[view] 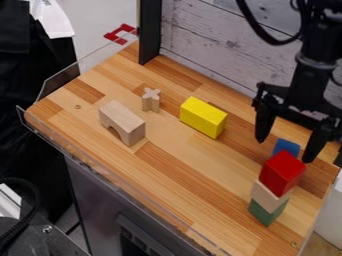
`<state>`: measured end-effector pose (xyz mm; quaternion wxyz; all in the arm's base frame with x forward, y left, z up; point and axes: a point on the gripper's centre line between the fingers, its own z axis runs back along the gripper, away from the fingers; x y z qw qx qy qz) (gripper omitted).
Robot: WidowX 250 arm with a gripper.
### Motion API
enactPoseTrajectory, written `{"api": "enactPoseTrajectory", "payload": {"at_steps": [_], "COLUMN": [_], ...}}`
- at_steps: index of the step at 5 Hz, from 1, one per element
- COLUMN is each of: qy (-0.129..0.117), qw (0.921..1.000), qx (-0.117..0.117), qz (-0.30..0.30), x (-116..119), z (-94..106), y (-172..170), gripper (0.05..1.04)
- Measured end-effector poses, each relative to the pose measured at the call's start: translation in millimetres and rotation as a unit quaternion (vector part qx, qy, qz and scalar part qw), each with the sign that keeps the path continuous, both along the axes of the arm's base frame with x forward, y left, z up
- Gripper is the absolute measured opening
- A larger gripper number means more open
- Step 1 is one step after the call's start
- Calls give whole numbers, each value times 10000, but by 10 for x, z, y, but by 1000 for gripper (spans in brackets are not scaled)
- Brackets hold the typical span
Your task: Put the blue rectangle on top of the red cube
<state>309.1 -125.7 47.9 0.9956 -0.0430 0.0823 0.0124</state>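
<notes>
My gripper (288, 142) hangs at the right side of the work surface, open, with its fingers wide apart. In the gap between them, or just beyond, shows the top of the blue rectangle (286, 146). The red cube (282, 173) hides its lower part, so I cannot tell what it rests on or whether it touches the cube. That cube tops a stack, resting on a pale wooden block (268, 198) with a green block (266, 213) at the bottom. The stack stands just in front of the gripper.
A yellow block (203, 117) lies near the middle of the wooden table (167, 172). Left of it are a small cross-shaped wooden piece (151, 100) and a wooden arch block (123, 123). A whitewashed plank wall (214, 45) runs behind, and clear low guards edge the left side.
</notes>
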Motion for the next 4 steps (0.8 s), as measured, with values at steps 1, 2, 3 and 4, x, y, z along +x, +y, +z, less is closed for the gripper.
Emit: {"api": "enactPoseTrajectory", "payload": {"at_steps": [1,2,3,4], "qy": [3,107,227,469], "qw": [9999,9998,9995,9983], "qx": [85,138,158,286], "qz": [96,95,143,205], "x": [36,9,-11,-26], "z": [-8,-69,-125,-260], "y": [-19,-51,-54,-40], "gripper": [1001,1001,1001,1001]}}
